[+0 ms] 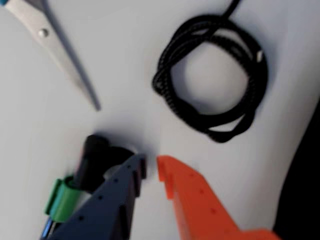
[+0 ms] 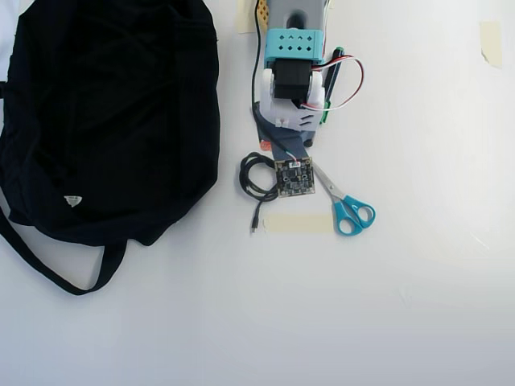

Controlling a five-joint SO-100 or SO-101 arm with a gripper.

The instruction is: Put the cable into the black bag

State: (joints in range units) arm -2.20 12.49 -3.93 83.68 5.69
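In the overhead view the black bag (image 2: 109, 112) lies at left on the white desk (image 2: 418, 322), and the cable (image 2: 256, 177) sits just beside its right edge, under the arm. It looks light, limp and easily snagged, so pinching the bundled coil strands (image 1: 212, 75) seems safest. The gripper (image 1: 151, 169) hovers empty, narrowly parted, with scissors (image 2: 344, 205) close right and bare desk below.

In the wrist view, bare table is seen between the gripper (image 1: 151, 167) and the cable (image 1: 212, 80). The scissors (image 1: 55, 50) are kept clear at upper left; a green-banded black marker (image 1: 82, 175) crowds the dark finger. In the overhead view, open table is seen between cable (image 2: 256, 177) and black bag (image 2: 109, 121).
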